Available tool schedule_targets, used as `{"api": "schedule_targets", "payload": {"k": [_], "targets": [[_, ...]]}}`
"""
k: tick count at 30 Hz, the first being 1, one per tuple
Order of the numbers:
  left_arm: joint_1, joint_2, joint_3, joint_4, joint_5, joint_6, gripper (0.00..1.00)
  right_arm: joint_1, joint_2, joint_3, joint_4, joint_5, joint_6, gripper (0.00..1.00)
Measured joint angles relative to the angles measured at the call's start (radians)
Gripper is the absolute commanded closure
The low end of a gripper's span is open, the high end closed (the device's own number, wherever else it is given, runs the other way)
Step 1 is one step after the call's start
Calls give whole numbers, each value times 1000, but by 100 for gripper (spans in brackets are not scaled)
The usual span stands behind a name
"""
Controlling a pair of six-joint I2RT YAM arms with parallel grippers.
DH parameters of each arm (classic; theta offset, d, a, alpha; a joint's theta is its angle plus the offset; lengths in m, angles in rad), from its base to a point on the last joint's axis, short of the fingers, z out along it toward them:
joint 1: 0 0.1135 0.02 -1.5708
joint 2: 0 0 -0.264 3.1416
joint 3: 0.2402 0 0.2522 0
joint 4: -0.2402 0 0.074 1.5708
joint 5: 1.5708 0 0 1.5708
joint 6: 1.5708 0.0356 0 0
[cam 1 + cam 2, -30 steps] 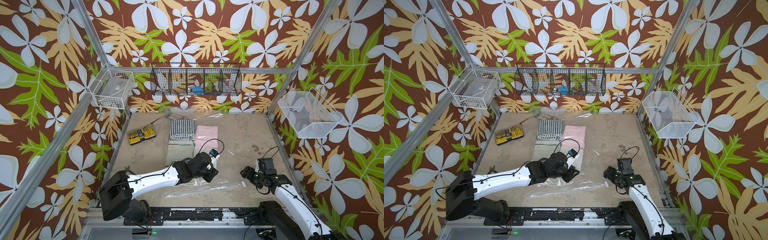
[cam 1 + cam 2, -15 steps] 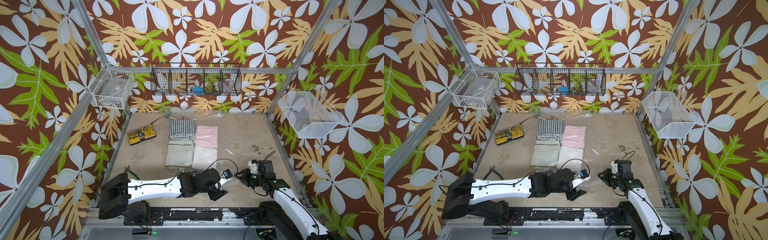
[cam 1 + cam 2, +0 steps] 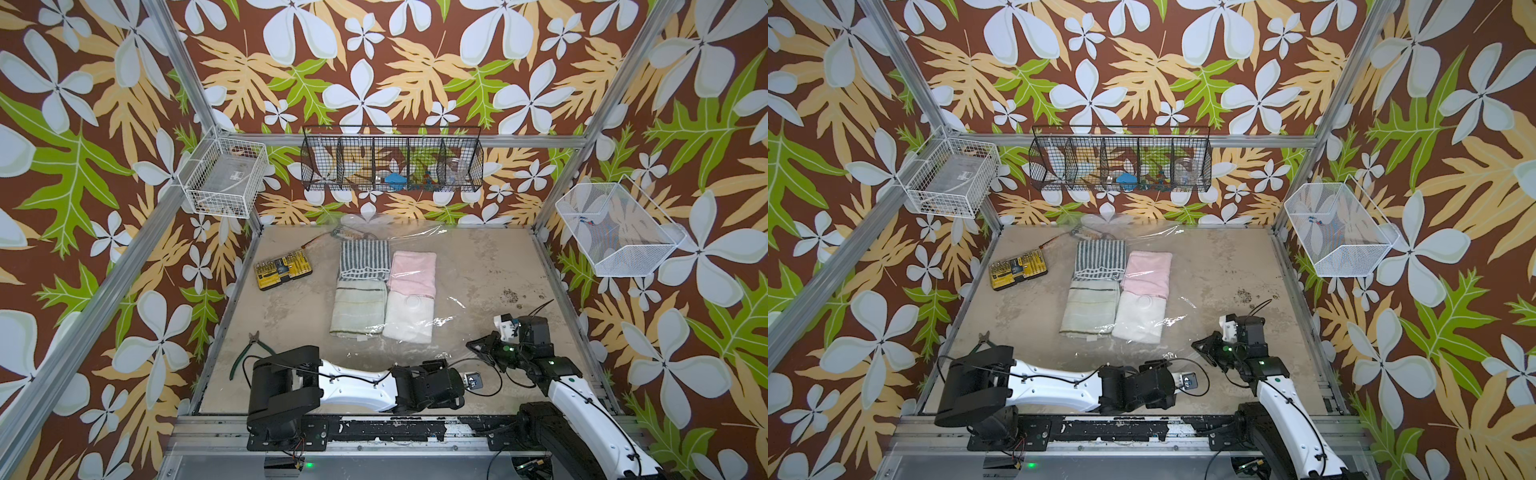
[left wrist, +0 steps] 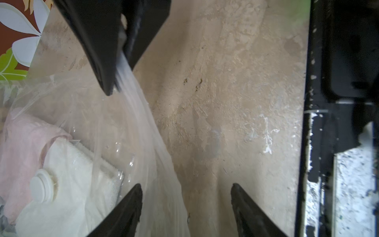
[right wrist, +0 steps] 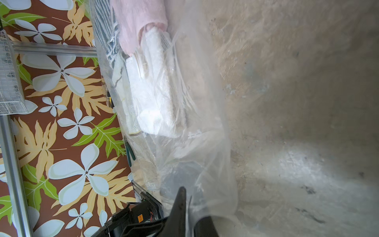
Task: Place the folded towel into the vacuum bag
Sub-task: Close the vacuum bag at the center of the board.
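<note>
At the table (image 3: 490, 266) front: pinches bag (image 4: 143, 131) mouth tight in right gripper (image 4: 118, 80), probably tensioning it; holds left gripper (image 4: 185, 185) wide, empty, over the film edge.

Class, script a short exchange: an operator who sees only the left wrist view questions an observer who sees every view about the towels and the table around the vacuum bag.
Operator: I see a pink towel and a white towel under the clear vacuum bag. Are there more?
Observer: Yes. Both top views show a striped towel and a pale green towel next to them, making a block of four.
Operator: Is anything else lying on the table?
Observer: A yellow bit case lies beside the striped towel, on the side away from the pink towel.
</note>
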Motion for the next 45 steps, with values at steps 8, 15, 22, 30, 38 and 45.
{"api": "schedule_targets", "payload": {"k": [8,15,22,30,38,45], "targets": [[-5,98,15,72,-227,6,38,-14,-10,6,8,-27,21,95],[-6,102,-26,150,-327,26,67,-31,12,55,9,-50,20,92],[37,-66,-67,164,-211,71,100,-35,107,187,-16,-46,-53,56],[213,-205,-14,32,97,84,100,-39,186,489,-217,68,-336,33],[391,-249,-5,-52,390,86,100,-42,104,652,-281,236,-566,29],[503,-252,19,-102,500,77,100,59,58,591,-284,309,-753,32]]}}
